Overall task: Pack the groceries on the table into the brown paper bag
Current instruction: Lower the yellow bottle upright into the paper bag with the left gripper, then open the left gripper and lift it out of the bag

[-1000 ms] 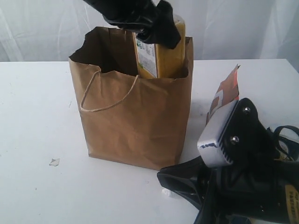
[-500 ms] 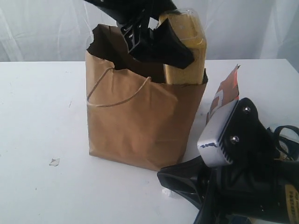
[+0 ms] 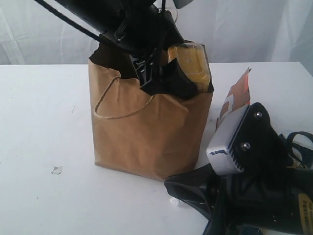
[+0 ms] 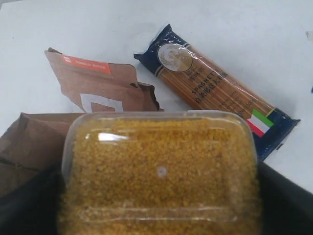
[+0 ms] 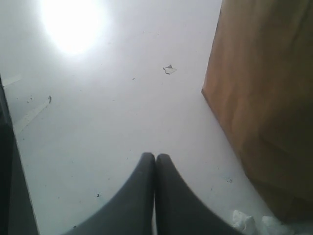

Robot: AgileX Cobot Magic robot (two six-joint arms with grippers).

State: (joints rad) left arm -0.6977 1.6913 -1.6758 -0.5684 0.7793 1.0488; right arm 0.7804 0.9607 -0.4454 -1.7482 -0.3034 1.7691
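Grips with the left gripper (image 3: 168,81), spread wide, the yellow-grain bottle (image 3: 191,63), half inside the mouth of the brown paper bag (image 3: 146,132). Rests the right gripper (image 5: 155,166), pressed together, beside the bag. Probably needs lowering deeper, then letting go, then fetching spaghetti packet (image 4: 215,90) and brown-orange pouch (image 4: 98,88) outside the bag.

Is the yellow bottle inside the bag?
Only partly: the yellow-grain bottle pokes out above the brown paper bag, left claw gripping it.

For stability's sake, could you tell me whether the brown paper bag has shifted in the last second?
Yes: in the exterior view the brown paper bag has shifted right, its top most, away from the paper scrap.
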